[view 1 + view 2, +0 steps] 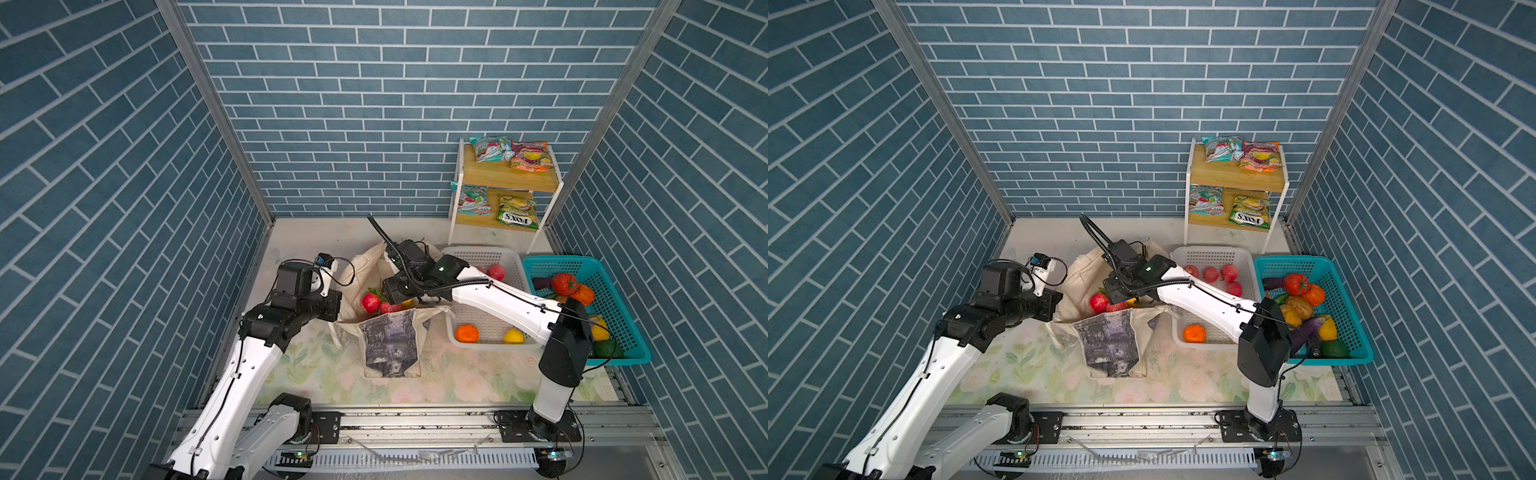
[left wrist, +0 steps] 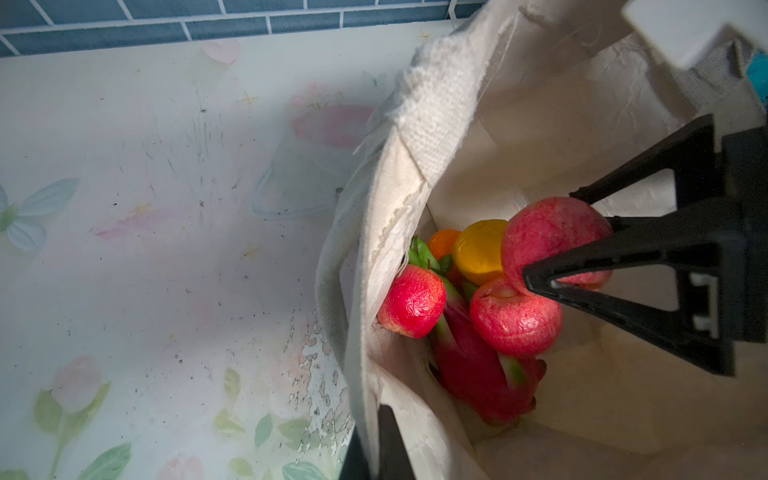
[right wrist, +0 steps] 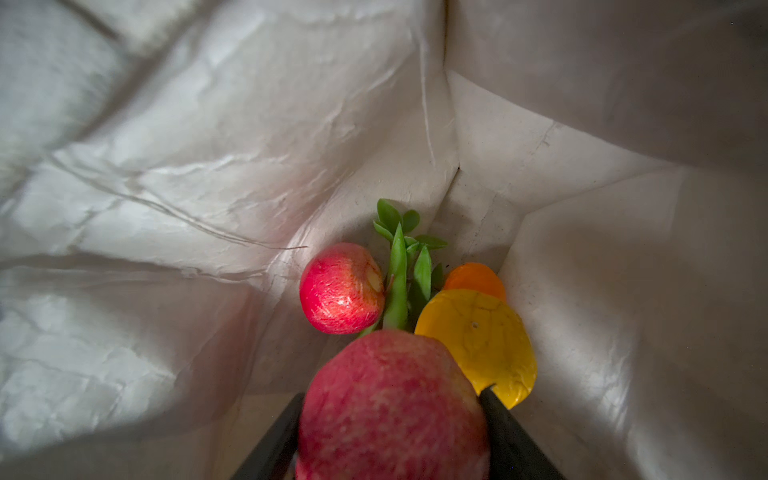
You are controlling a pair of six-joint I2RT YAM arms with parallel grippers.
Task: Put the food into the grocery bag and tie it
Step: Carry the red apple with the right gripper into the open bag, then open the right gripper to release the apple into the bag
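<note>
- Red apple [image 3: 390, 399]: clamped between the jaws of the right gripper [image 2: 555, 239], low inside the grocery bag [image 1: 390, 345] and just above the fruit already there.
- Bag floor: second apple [image 2: 411, 301] against the cloth wall. Third apple [image 2: 515, 320] just under the held one; cannot tell if they touch. Dragon fruit [image 2: 478, 374] lies beneath, with a yellow pear [image 2: 478, 251] and an orange [image 2: 442, 243] tucked behind.
- Left gripper [image 2: 372, 451]: closed, pinching the rim cloth and holding the mouth open on that side.
- In both top views the bag stands upright on the flowered table [image 1: 316, 374], between the two arms.
- Step, as I read it: loading, at the point of dropping this apple off. Tying not begun.
- Next move calls for: part the right jaws so the apple settles on the pile. Then lift out through the mouth, clear of the cloth and strap handles. The left pinch should hold meanwhile, or the mouth sags shut.
- White basket [image 1: 1212, 250], just beside the bag: more basket apples [image 1: 1229, 272] and a loose orange [image 1: 1195, 333] to fetch.
- Farther out: teal basket [image 1: 1291, 259] of mixed toy produce. Snack packets [image 1: 1241, 151] sit on the wooden shelf [image 1: 1225, 174], well apart at the back. Plenty left to load.
</note>
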